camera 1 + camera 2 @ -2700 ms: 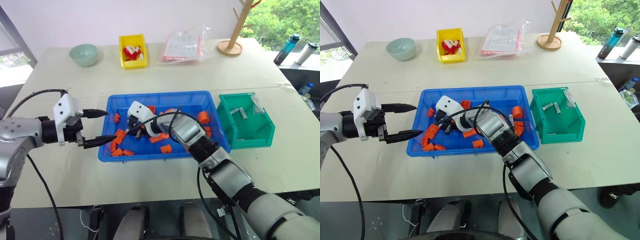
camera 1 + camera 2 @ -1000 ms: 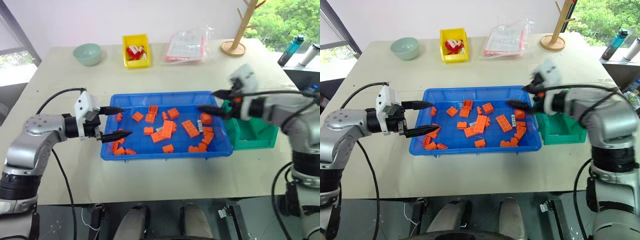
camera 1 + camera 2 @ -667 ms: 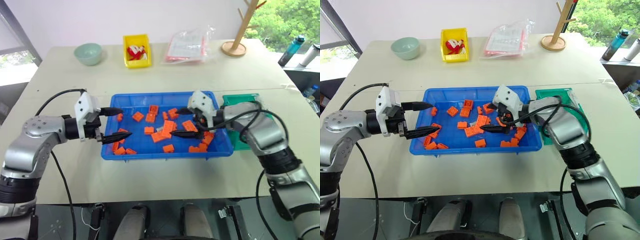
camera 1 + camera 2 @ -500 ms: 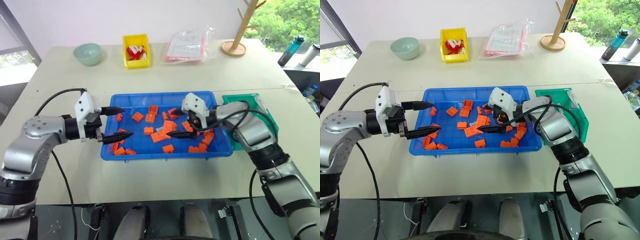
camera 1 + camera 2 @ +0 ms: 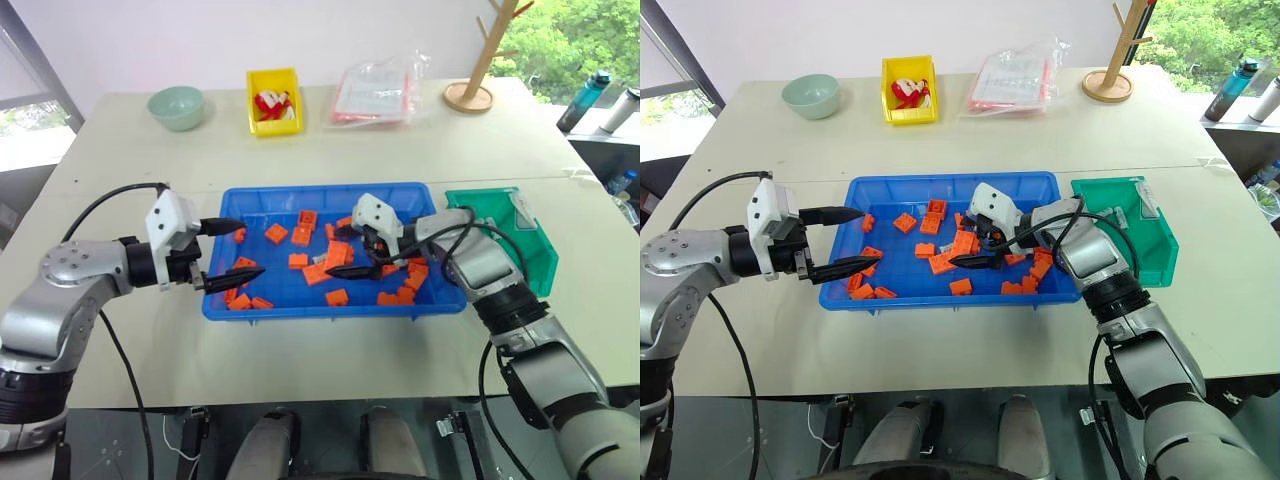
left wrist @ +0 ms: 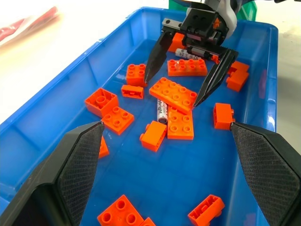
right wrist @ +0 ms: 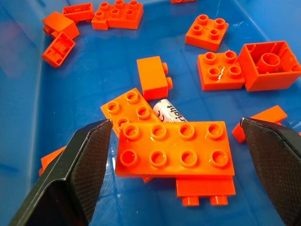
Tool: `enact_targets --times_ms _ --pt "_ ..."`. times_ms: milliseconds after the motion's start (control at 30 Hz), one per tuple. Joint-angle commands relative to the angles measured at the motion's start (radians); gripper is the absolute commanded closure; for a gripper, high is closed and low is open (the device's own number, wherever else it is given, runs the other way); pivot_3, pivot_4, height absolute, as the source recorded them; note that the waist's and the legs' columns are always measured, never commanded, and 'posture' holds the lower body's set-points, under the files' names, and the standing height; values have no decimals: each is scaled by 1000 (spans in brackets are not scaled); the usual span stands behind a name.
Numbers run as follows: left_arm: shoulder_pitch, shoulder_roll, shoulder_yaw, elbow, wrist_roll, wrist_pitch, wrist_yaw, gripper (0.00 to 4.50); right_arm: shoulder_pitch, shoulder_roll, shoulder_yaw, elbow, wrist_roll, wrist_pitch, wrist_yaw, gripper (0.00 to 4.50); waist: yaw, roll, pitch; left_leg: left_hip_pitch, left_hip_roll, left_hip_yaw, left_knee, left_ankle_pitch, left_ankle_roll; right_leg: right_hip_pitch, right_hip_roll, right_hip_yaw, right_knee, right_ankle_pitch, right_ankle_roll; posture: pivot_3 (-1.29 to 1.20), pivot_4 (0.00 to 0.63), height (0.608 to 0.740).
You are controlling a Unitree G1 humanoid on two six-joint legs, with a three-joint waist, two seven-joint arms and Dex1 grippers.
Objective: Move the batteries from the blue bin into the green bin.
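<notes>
At the left we see the left gripper (image 5: 227, 251), fingers spread wide and empty, poised at the left end wall of the blue bin (image 5: 300, 310). The bin holds scattered orange building blocks (image 5: 275, 233). One battery (image 6: 161, 110) lies among them, just beyond the tips of the right gripper's fingers; a long eight-stud block (image 7: 175, 149) lies across it and a second long block (image 7: 130, 112) presses against its side, so that we see only one printed end (image 7: 168, 112). A second battery (image 6: 186, 54) lies behind the right gripper, beside a flat block. The right gripper (image 5: 349, 248) hangs over the middle of the bin, fingers wide apart and holding nothing, straddling the long block. To its right, touching the blue bin's end, stands the green bin (image 5: 528, 245); we cannot tell its contents. Well beyond both grippers stand a pale green bowl (image 5: 175, 106), a yellow bin (image 5: 271, 102) of red and white pieces, a clear plastic bag (image 5: 377, 88) and a wooden stand (image 5: 474, 85).
</notes>
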Motion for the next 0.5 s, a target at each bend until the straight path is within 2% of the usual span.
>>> enact_targets --times_ms 33,233,500 --pt "-17 25 35 -18 -11 -1 0 0 -19 8 -44 -47 16 31 -16 21 0 0 0 0 0 0 0 0 0 0 0 0 0 0 0 0 150 719" --pt "-23 24 26 -14 -11 -4 3 0 13 2 -49 -66 9 49 -38 21 0 0 0 0 0 0 0 0 0 0 0 0 0 0 0 0 150 719" --pt "-46 23 12 10 -5 -11 -11 0 81 -9 -72 -201 40 134 -61 21 1 0 0 0 0 0 0 0 0 0 0 0 0 0 0 0 150 719"
